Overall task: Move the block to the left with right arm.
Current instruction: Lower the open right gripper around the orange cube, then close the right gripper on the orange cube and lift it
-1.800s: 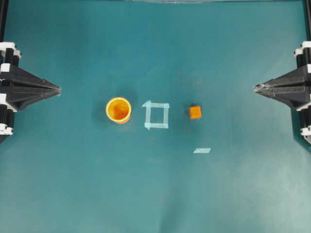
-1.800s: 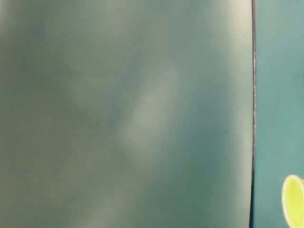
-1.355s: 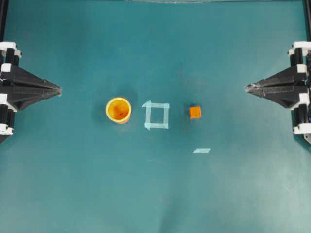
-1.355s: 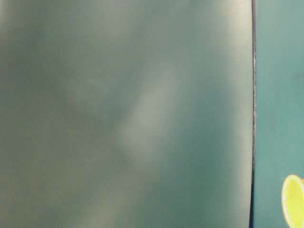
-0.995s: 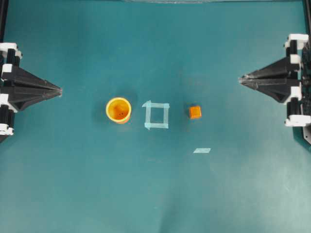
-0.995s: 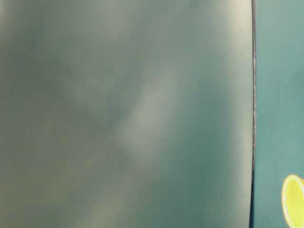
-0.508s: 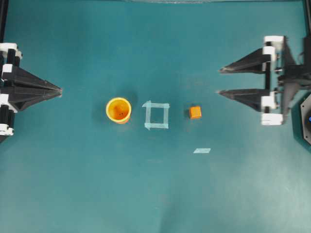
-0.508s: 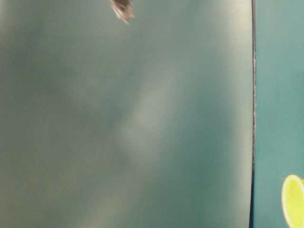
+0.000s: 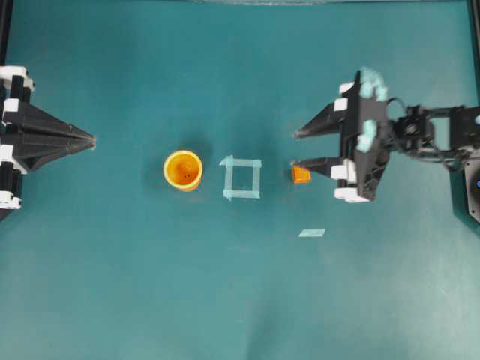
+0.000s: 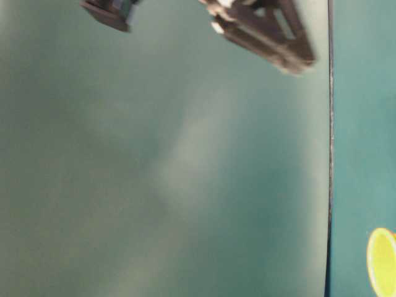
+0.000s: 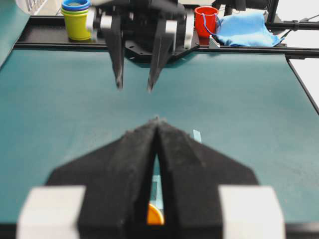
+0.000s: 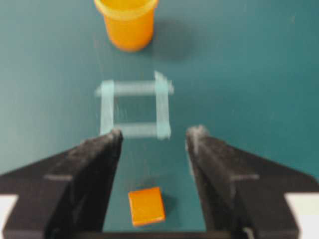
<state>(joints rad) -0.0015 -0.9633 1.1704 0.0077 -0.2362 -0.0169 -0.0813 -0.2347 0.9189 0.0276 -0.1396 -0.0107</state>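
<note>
The right hand (image 9: 296,148), spread wide and empty, straddles the block (image 12: 146,205); an off-centre close could knock it askew.

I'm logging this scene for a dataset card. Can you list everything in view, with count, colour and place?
Small orange cube block: one, orange, right of the tape square, between the right tool's fingers.
Round yellow-orange cup: one, left of the square.
Pale tape square outline: one, table centre.
Pale tape strip: one, below the block in the overhead view.
Teal table: one.
Red cup, blue cloth, stacked cups: behind the table's far edge.
Left tool: black, shut, left edge.
Right tool: black, open, over the block.
</note>
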